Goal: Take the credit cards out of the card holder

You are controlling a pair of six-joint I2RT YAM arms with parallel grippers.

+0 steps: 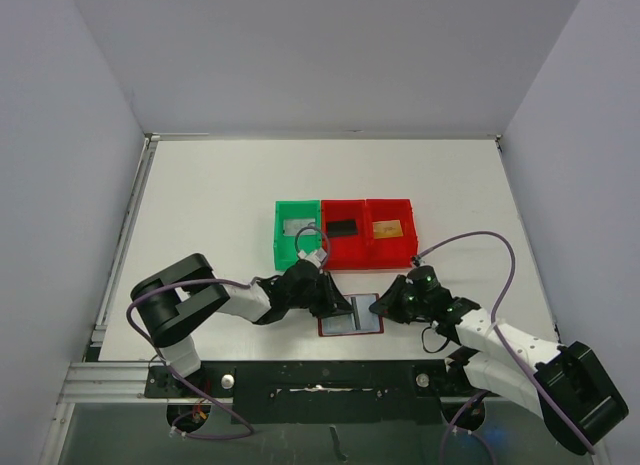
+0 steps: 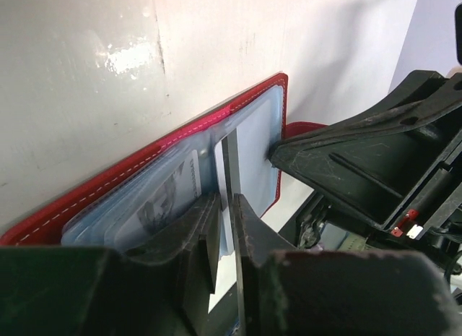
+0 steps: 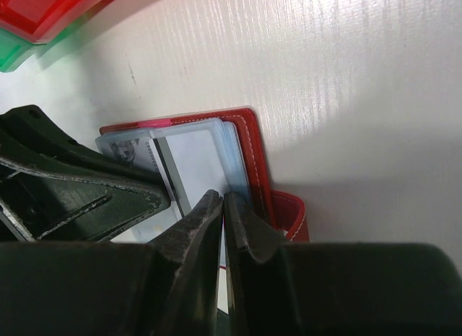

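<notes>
Red card holder (image 1: 348,325) lies open near the front edge of the table (image 1: 230,205). My left gripper (image 2: 229,204) pinches the edge of a pale striped card (image 3: 193,170) part-way out of it; my right gripper (image 3: 222,200), fingers pressed together, pins the holder. I judge the card light, stiff, slick: grip its free edge.

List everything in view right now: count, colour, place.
green bin: 1, green, left of row; holds silver-grey card
red bins: 2, red, right of it; black card in the middle one, gold-orange card in the right one
card holder: 1, dark red, open, near edge
striped card: 1, white, in holder
table: 1, white
left claw: black, pinching striped card
right claw: black, shut, tip on holder
</notes>
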